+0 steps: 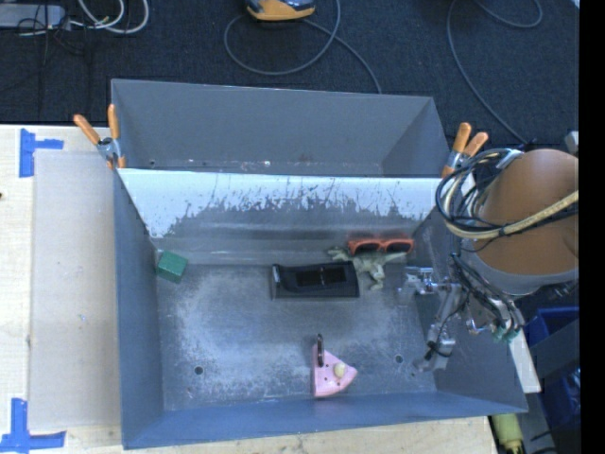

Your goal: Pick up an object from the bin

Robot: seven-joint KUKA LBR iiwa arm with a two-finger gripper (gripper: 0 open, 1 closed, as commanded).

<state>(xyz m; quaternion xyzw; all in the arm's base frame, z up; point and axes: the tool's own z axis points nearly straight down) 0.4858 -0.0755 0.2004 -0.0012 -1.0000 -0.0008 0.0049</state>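
Camera view looks down into the grey bin (137, 301), with the arm (492, 282) coming in over the right wall. An orange cover (534, 206) sits on the wrist, and black and yellow cables (463, 197) loop beside it. The gripper (437, 348) hangs low at the right end of the bin, where the floor meets the sloped right wall. It is over bare, scuffed metal. Nothing shows in its grasp, and I cannot tell whether it is set wide or narrow.

Five things lie loose on the floor, all apart from the gripper:

- A pink wedge (336, 376) lies near the front wall, left of the gripper, with a thin dark stick (319, 348) standing up at its left edge.
- An orange bar (380, 246) lies along the foot of the back wall, up and left of the gripper.
- An olive scrap (367, 265) lies just under the orange bar and touches, or nearly touches, its left end.
- A black oblong (315, 279) lies flat in the middle of the floor, its right end just beside the olive scrap.
- A green block (170, 266) sits alone in the far left corner, by the back wall and well apart from everything else.

Of these, the pink wedge and the olive and orange pair are nearest the gripper.
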